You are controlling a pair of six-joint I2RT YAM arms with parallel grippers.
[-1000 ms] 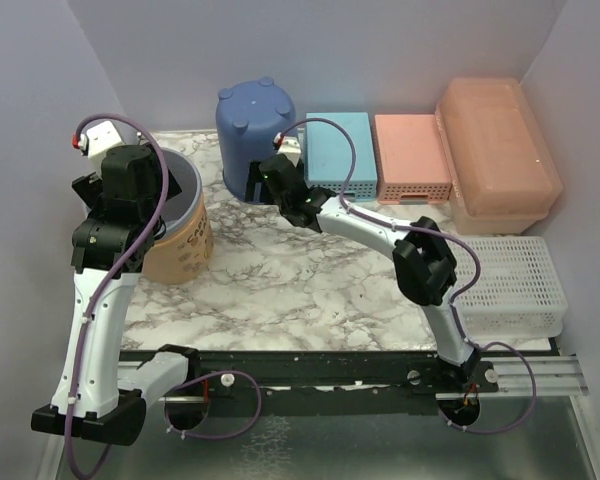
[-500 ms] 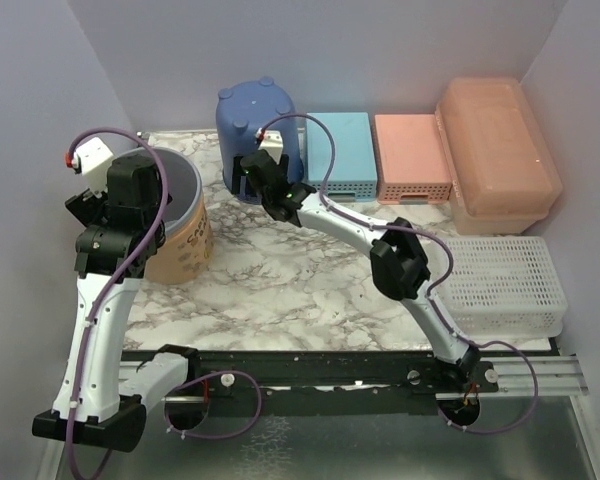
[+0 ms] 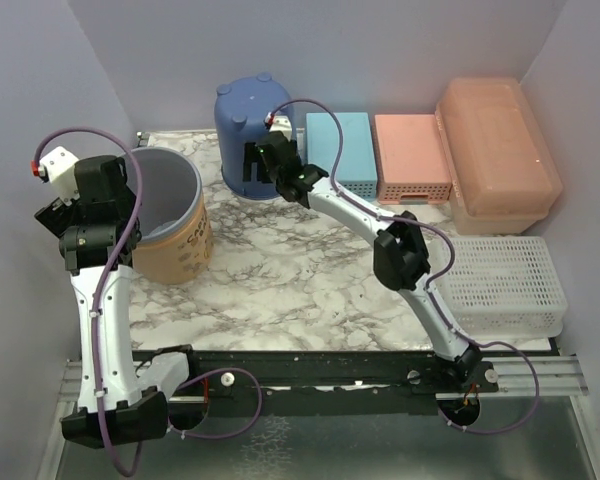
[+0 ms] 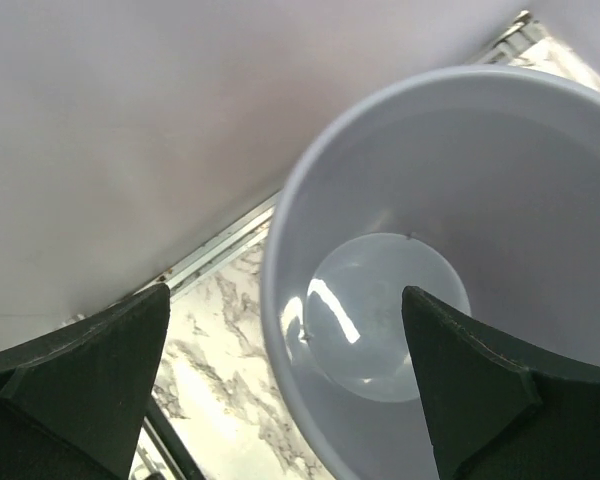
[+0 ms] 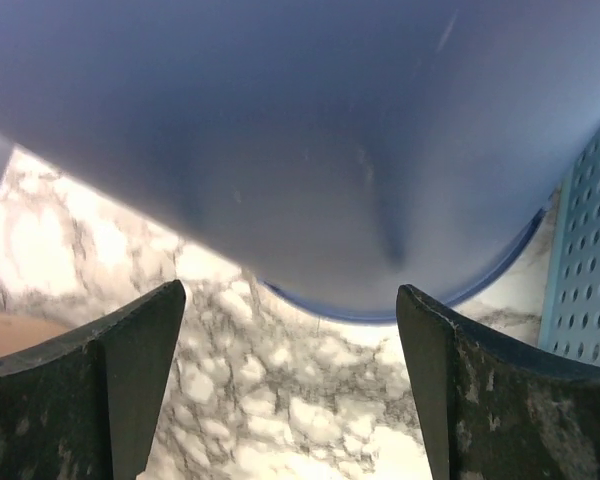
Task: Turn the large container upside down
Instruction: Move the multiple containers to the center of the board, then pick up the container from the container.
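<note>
Marble table [image 3: 280,290] carries two large containers [image 3: 500,150] (back left). Left gripper [image 4: 285,295] and right gripper [image 5: 290,290], two in all, both spread wide.

I work in a robot test booth, a lab cell and no home or shop. Plain pale panels [image 3: 400,50] wall in my marble-print desk [image 3: 270,280] at 9, 12 and 3 o'clock. My 2 arms [image 3: 430,310] are bolted to a black rail [image 3: 320,368] at 6 o'clock, and purple cables [image 3: 80,129] loop off them. Plastic bins [image 3: 410,150] stand in a row from 12 to 2 o'clock.
</note>
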